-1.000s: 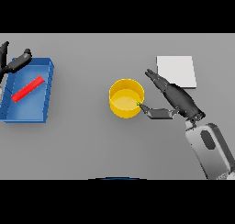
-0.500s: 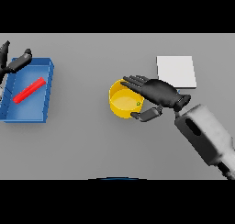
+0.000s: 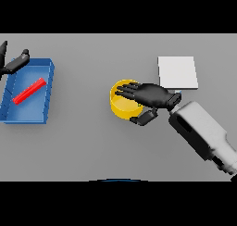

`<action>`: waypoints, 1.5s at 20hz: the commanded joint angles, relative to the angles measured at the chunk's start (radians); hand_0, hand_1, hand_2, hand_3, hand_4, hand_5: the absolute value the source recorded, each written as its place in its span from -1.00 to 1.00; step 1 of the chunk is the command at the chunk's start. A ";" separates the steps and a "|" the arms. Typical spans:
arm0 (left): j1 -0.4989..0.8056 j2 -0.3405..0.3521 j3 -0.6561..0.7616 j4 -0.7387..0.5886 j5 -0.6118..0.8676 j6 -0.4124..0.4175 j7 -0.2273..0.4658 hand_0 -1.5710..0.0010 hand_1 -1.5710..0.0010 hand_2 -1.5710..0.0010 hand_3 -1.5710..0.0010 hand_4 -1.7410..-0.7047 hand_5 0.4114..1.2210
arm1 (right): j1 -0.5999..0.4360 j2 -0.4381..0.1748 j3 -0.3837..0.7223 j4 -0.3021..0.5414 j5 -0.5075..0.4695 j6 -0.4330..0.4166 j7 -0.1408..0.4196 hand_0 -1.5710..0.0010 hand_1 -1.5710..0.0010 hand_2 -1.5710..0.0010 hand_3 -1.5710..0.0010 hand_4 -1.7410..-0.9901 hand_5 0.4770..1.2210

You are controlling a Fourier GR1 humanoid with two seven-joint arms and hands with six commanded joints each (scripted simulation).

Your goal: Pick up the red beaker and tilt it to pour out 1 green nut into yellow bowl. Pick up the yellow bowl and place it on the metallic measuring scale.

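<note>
The yellow bowl [image 3: 124, 104] sits on the grey desk [image 3: 92, 146], near the middle. The right hand [image 3: 150, 96] lies over its rim, fingers reaching across the top and thumb curled against its side, not yet gripping it. The flat scale [image 3: 178, 72] is close by, behind the hand. Far left, the left hand [image 3: 14, 63] rests open at the corner of a blue tray [image 3: 46, 95] holding a red beaker [image 3: 29, 91].
</note>
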 commanded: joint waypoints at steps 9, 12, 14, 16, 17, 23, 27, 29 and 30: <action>-0.012 0.006 -0.003 -0.017 -0.003 0.000 0.018 1.00 1.00 1.00 1.00 0.84 -0.22 | -0.022 0.024 0.050 0.100 0.032 0.023 -0.015 1.00 1.00 1.00 1.00 0.23 -0.40; -0.010 0.003 -0.007 -0.029 -0.003 0.009 0.028 1.00 1.00 1.00 1.00 0.83 -0.22 | -0.036 0.036 0.055 0.139 0.032 0.008 -0.052 1.00 1.00 0.99 0.96 0.21 -0.37; 0.001 0.010 -0.009 -0.038 -0.004 0.013 0.027 1.00 1.00 1.00 1.00 0.83 -0.21 | -0.039 0.046 0.049 0.142 0.027 0.004 -0.041 1.00 1.00 0.96 0.92 0.19 -0.30; -0.004 0.002 -0.013 -0.039 -0.010 0.024 0.041 1.00 1.00 1.00 1.00 0.83 -0.21 | -0.035 0.053 0.048 0.147 0.024 0.012 -0.025 1.00 0.98 0.89 0.84 0.09 -0.13; -0.003 0.002 -0.009 -0.035 -0.007 0.027 0.036 1.00 1.00 1.00 1.00 0.82 -0.21 | -0.031 0.049 0.049 0.135 0.022 0.020 -0.024 0.91 0.91 0.82 0.77 0.00 -0.03; 0.003 0.014 -0.007 -0.041 -0.007 0.023 0.028 1.00 1.00 1.00 1.00 0.83 -0.21 | -0.041 0.042 0.062 0.133 0.026 0.033 -0.055 -0.20 -0.03 0.00 -0.25 -0.41 0.69; 0.002 0.003 -0.010 -0.029 -0.009 0.023 0.021 1.00 1.00 1.00 1.00 0.83 -0.20 | -0.055 0.040 0.066 0.144 0.020 0.050 -0.064 -0.67 -0.60 -0.59 -0.39 -0.74 0.88; -0.003 0.002 -0.006 -0.031 -0.005 0.019 0.016 1.00 1.00 1.00 1.00 0.83 -0.21 | -0.057 0.030 0.061 0.134 0.025 0.047 -0.032 -0.79 -0.74 -0.74 -0.43 -0.82 0.92; -0.004 0.006 -0.008 -0.038 -0.006 0.016 0.021 1.00 1.00 1.00 1.00 0.83 -0.22 | -0.053 0.028 0.060 0.123 0.024 0.048 -0.015 -0.83 -0.80 -0.79 -0.47 -0.85 0.94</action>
